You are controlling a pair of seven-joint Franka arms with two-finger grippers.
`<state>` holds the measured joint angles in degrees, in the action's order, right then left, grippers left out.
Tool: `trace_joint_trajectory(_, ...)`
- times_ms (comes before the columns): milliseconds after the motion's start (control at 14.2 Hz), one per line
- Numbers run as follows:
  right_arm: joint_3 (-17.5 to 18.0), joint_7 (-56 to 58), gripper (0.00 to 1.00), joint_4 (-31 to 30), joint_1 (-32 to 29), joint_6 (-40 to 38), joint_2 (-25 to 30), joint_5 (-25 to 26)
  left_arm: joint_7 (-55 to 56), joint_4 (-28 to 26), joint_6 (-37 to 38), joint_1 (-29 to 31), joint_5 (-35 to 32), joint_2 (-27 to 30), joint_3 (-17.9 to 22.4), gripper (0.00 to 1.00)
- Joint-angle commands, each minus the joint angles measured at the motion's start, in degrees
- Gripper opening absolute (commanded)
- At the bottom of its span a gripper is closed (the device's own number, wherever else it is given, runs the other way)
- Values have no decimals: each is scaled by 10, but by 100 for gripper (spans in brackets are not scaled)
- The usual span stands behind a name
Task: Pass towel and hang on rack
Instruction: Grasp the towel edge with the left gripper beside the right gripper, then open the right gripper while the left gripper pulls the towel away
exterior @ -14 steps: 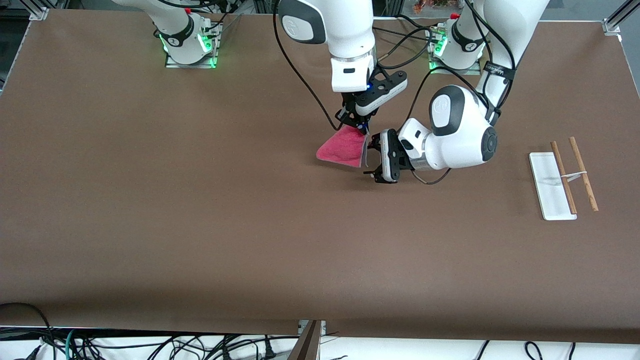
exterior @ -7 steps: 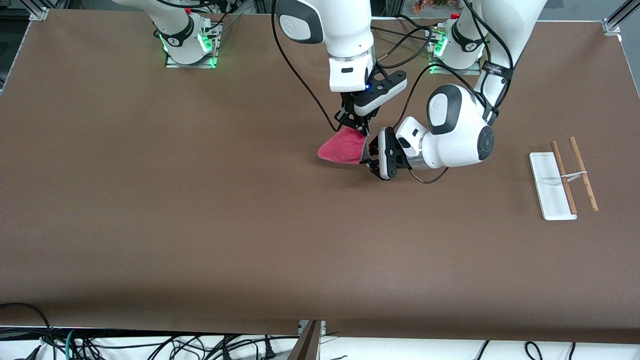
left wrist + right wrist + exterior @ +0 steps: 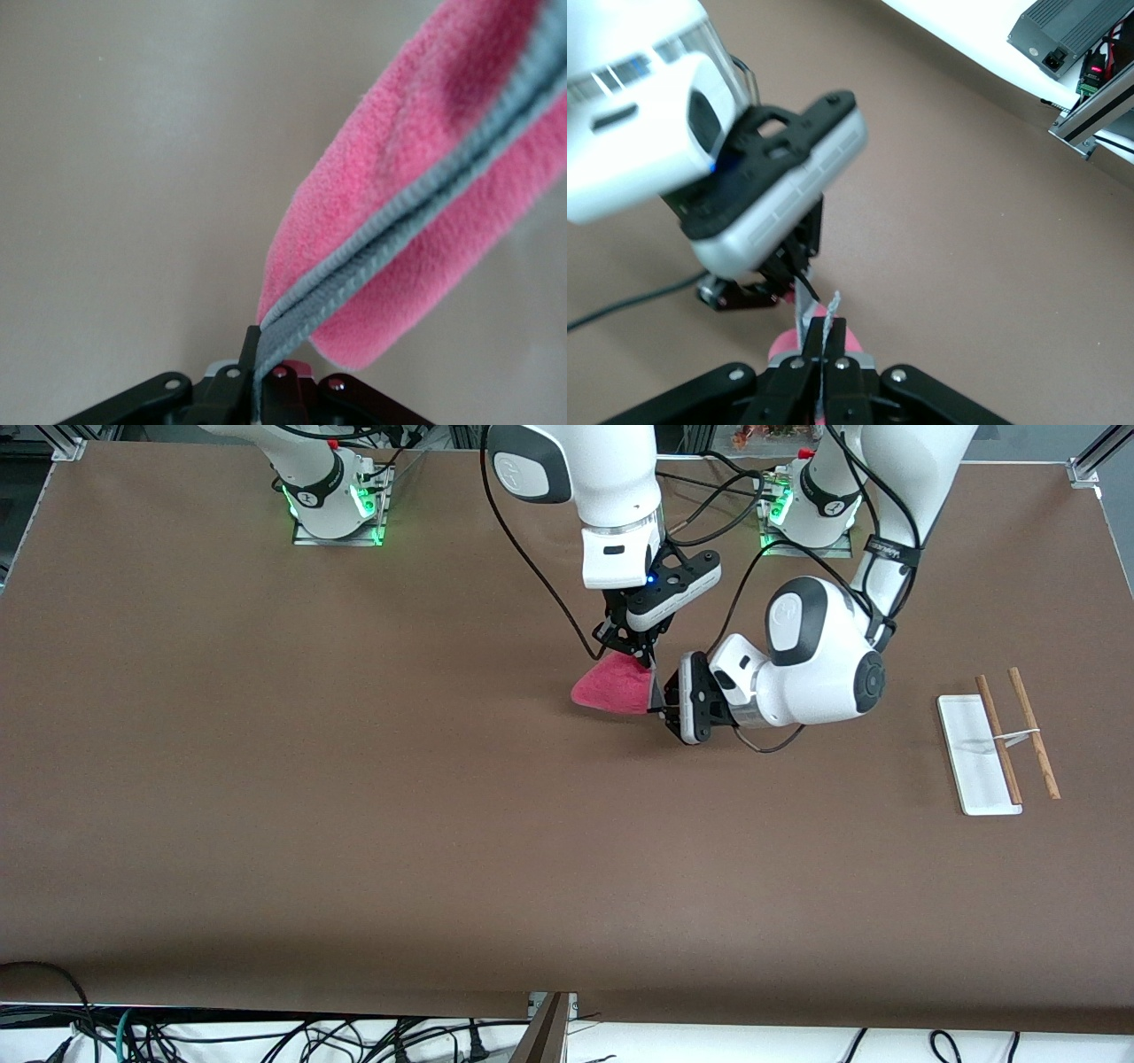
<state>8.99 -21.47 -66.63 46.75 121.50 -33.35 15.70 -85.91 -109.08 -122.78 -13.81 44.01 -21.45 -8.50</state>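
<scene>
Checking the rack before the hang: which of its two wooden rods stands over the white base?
The rod nearer the towel: it crosses the white base's edge, while the other rod shows over bare table.

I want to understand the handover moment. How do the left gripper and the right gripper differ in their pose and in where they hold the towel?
The right gripper points downward and pinches the towel at its upper corner. The left gripper slants downward at more of a tilt, reaching in from the rack end, and pinches the towel's grey edging at the lower side edge. Both are shut on the towel, which hangs between them over the middle of the table.
</scene>
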Motion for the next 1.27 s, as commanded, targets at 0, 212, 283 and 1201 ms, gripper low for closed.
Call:
trace_joint_trajectory(0,2,-2,0,5,-2,2,0,7,-5,-3,52,33,-32,38,2,0)
trace_joint_trajectory(212,1,-6,0,5,-3,1,0,3,-1,-3,106,63,-50,68,5,0)
trace_joint_trajectory(283,1,-6,37,4,-8,1,0,-9,7,-3,127,72,-64,80,9,0)
trace_joint_trajectory(1201,1,-5,100,-3,-70,-5,2,-43,61,-4,251,180,-218,162,19,0)
